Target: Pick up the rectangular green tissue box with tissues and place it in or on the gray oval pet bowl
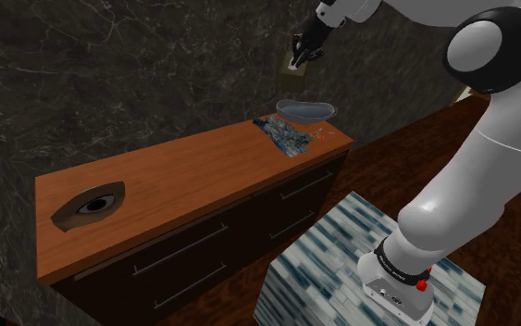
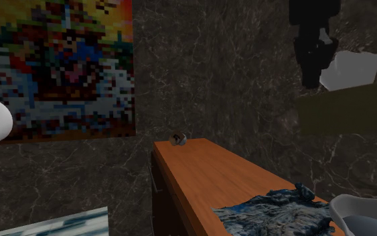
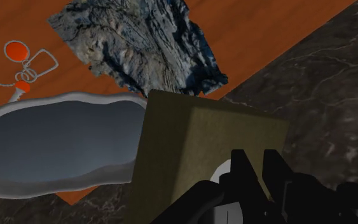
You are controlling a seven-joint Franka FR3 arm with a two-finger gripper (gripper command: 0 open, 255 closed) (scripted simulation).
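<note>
Jagged blue-grey piece of rock on a wooden dresser (image 1: pixel 184 181), colourful painting (image 2: pixel 59 67) on dark marbled wall (image 2: pixel 213 80)

Arm reaching out, gripper gripping its load.
The white arm (image 1: pixel 489 139) is rising from the lower right of the shoulder view, bending at the upper right and reaching toward the top centre, where the black gripper (image 1: pixel 303 54) is pointing down and left. Its fingers (image 3: pixel 244 175) are standing close together, clamping the olive tissue box (image 3: pixel 203 153).

No writing, number or brand can be read. The dark band (image 1: pixel 392 265) low on the arm (image 1: pixel 476 176) carries pale marks too small to make out.
</note>
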